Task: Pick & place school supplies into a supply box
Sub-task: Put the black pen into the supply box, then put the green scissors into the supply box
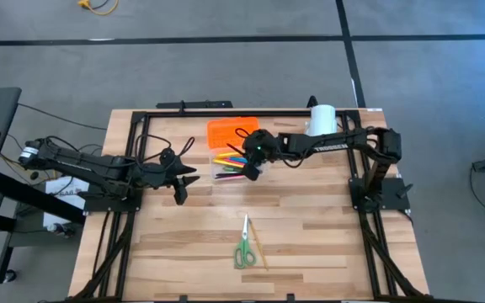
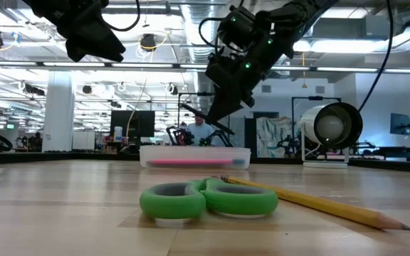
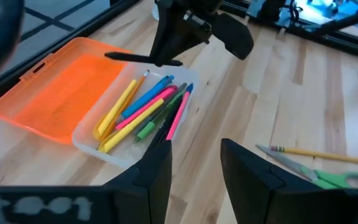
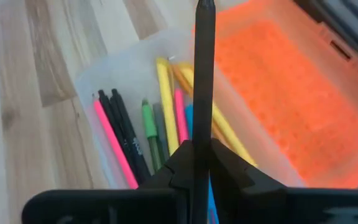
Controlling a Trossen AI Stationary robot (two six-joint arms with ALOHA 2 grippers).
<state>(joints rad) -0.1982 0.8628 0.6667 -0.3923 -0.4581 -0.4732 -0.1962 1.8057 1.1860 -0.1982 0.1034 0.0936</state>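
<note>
The supply box [image 1: 228,163] is a clear tray with several coloured pens inside [image 3: 143,111]; its orange lid [image 1: 228,133] lies open on the far side. My right gripper [image 1: 253,164] hovers over the tray's right end, shut on a black pen [image 4: 204,74]. My left gripper [image 1: 182,181] waits open left of the box, its fingers [image 3: 160,168] touching nothing. Green-handled scissors [image 1: 243,249] and a yellow pencil [image 1: 258,246] lie flat on the table near its front edge. My right gripper [image 4: 202,152] pinches the black pen between its two fingers near its middle [image 4: 202,134]. The rest of the pen runs out beyond the fingertips on both sides. The pen [image 3: 143,58] is lifted clear, tilted above the open tray.
A white cylinder [image 1: 322,118] lies on its side at the table's far right, beside the right arm. Black frame rails [image 1: 200,112] border the tabletop. Bare wood [image 1: 310,219] spans between the box and the scissors. A person [image 2: 199,129] shows far behind the table.
</note>
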